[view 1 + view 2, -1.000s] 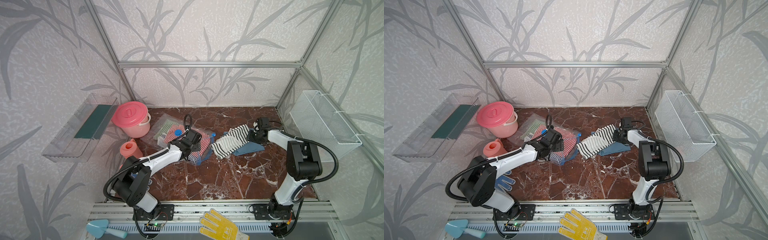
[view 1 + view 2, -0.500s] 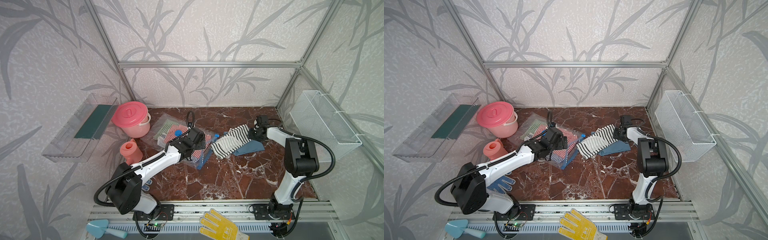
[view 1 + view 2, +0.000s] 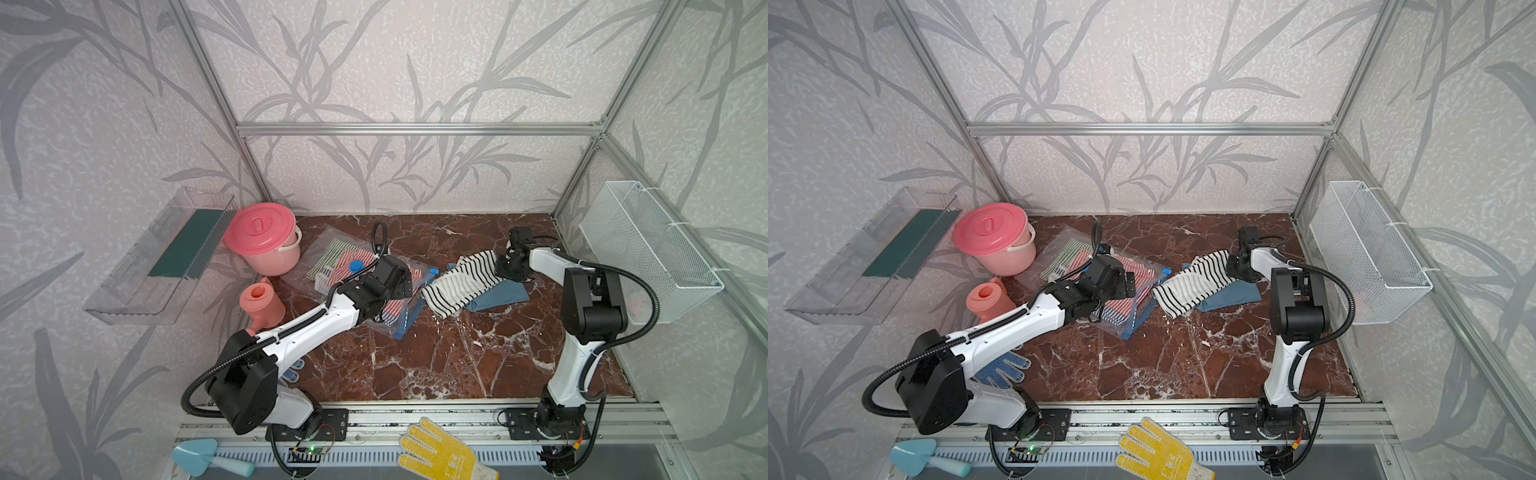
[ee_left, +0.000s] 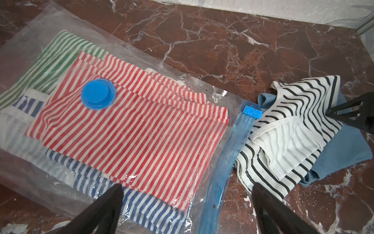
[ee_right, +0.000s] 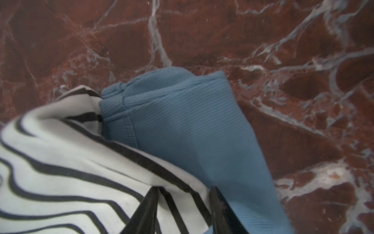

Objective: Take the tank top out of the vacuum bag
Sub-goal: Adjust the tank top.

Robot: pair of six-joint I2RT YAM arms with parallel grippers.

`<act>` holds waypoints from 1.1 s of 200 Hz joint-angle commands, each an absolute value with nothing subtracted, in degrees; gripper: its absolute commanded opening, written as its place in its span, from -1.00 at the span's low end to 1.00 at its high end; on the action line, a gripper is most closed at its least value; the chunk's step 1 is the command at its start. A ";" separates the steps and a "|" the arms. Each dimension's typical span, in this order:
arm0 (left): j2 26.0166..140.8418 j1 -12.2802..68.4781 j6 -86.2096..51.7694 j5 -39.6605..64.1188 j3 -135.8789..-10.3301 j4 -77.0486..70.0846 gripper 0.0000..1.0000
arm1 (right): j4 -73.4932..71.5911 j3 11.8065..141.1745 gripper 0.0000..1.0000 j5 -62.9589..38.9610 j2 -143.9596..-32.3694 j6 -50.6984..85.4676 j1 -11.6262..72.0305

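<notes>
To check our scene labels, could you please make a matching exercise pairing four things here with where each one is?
1 pink bucket
2 yellow glove
3 black-striped tank top
4 wire basket

A hung high on the right
B lying over a blue garment
C beside the vacuum bag, back left
D at the front edge

Pairs: 1-C, 2-D, 3-B, 4-A

Lab booth: aluminium frame (image 3: pixel 417 129), wallpaper panels (image 3: pixel 415 62)

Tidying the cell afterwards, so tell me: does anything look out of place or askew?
Yes. A yellow glove and a blue trowel lie off the table on the front rail, and a blue-dotted glove sits partly under the left arm.
</notes>
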State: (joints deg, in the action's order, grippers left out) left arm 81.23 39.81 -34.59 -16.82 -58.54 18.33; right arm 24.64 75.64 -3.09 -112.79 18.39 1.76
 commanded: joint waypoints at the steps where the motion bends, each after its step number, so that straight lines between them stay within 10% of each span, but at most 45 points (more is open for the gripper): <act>1: 79.11 40.05 -35.21 -16.98 -58.30 17.92 0.98 | 26.64 76.18 -0.21 -4.80 -113.30 18.57 1.59; 54: 80.00 40.08 -35.77 -17.65 -58.45 18.97 0.99 | 24.60 74.28 -0.97 -5.00 -110.26 19.42 1.58; 220: 81.89 40.08 -33.84 -16.63 -59.23 17.17 0.97 | 28.07 59.64 -1.00 5.43 -86.40 25.05 1.51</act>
